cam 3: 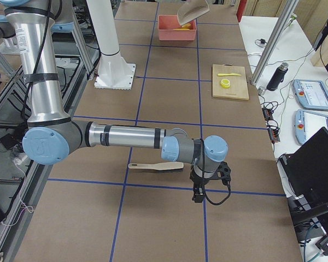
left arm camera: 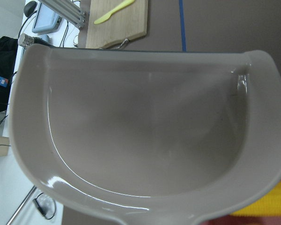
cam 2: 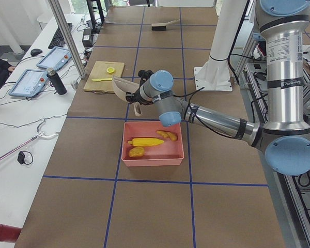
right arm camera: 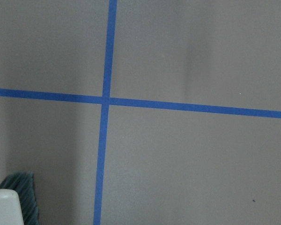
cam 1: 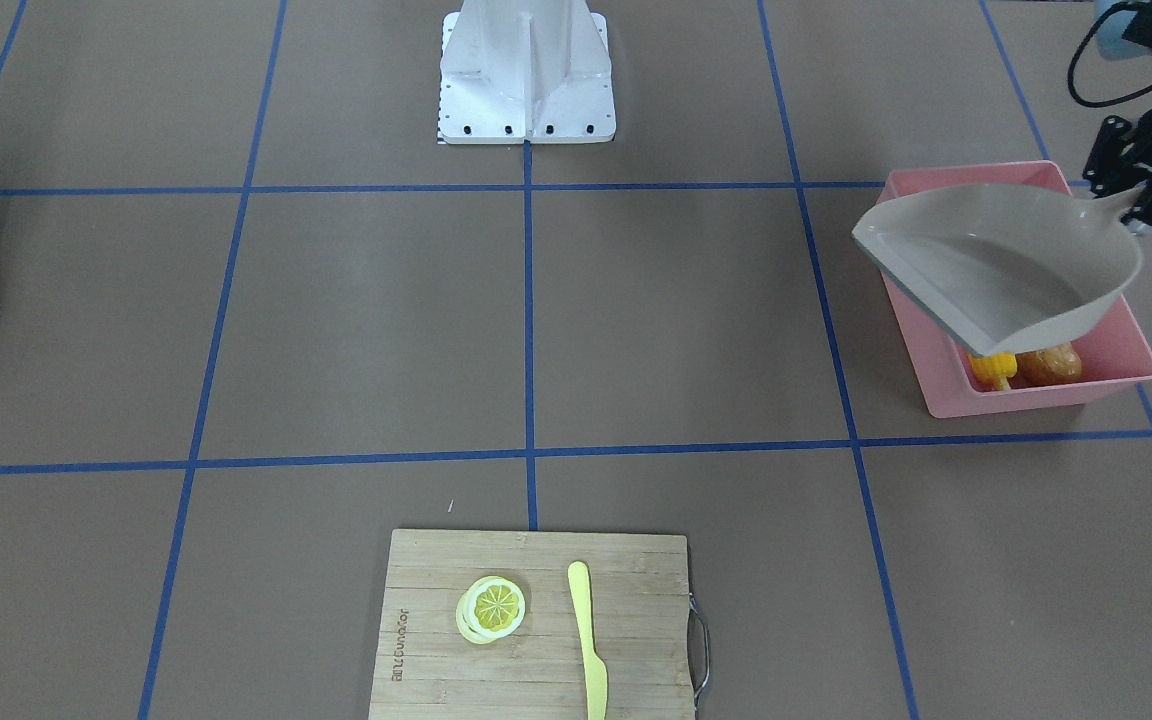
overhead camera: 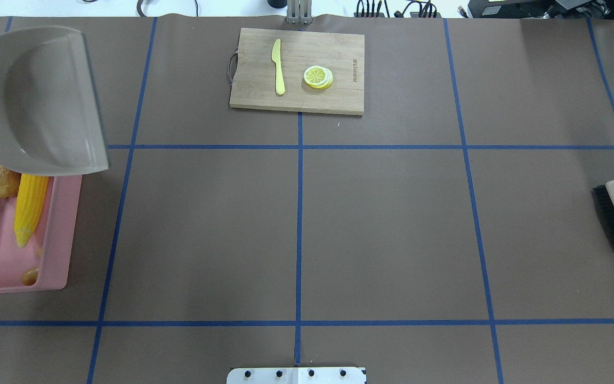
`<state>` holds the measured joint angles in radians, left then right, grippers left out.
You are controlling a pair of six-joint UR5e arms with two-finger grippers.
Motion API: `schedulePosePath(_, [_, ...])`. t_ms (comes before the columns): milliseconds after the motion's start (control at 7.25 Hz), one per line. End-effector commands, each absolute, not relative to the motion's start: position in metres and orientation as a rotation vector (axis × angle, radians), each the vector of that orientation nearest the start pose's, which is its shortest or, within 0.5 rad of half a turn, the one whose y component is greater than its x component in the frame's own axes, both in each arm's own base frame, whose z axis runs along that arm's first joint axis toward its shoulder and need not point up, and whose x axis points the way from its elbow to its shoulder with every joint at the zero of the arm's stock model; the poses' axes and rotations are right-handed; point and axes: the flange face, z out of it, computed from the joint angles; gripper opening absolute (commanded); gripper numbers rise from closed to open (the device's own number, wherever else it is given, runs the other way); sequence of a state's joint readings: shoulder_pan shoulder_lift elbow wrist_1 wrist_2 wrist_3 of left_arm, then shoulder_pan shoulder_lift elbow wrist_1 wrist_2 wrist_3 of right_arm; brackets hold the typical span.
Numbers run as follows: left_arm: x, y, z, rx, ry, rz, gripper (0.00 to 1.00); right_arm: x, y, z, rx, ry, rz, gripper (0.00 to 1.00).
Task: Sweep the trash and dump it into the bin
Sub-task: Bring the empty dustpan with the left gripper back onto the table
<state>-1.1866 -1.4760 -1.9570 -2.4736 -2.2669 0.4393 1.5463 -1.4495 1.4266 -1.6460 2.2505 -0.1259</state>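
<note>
The dustpan [cam 1: 996,265] is held tilted over the bin [cam 1: 1036,400], its handle clenched by the left gripper [cam 1: 1136,200], corn [overhead camera: 30,205] and potato [overhead camera: 0,178] lying inside; the right gripper [cam 3: 197,196] is wide open.

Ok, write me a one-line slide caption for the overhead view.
Empty dustpan hangs over the pink bin, corn cob already inside; brush at far right.
</note>
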Motion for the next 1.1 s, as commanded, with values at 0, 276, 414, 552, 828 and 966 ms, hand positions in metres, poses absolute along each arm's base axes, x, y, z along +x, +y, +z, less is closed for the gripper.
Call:
schedulePosePath(0, [0.191, -0.427, 0.382, 1.169, 0.806, 1.152, 0.0, 0.057, -0.537, 0.68, -0.06, -0.685, -0.109, 1.0])
schedulePosePath(276, [0.255, -0.435, 0.364, 1.173, 0.861, 1.229, 0.0, 0.058, -0.536, 0.683, -0.066, -0.683, -0.109, 1.0])
schedulePosePath(414, [0.295, -0.429, 0.356, 1.179, 0.85, 1.251, 0.0, 0.057, -0.537, 0.682, -0.062, -0.685, -0.111, 1.0])
schedulePosePath(552, [0.338, -0.409, 0.35, 1.159, 0.879, 1.289, 0.0, 0.055, -0.539, 0.678, -0.053, -0.685, -0.123, 1.0])
schedulePosePath(828, [0.379, -0.384, 0.351, 1.065, 0.948, 1.316, 0.0, 0.055, -0.544, 0.677, -0.053, -0.682, -0.126, 1.0])
schedulePosePath(966, [0.403, -0.378, 0.359, 1.029, 0.968, 1.339, 0.0, 0.055, -0.545, 0.672, -0.043, -0.683, -0.129, 1.0])
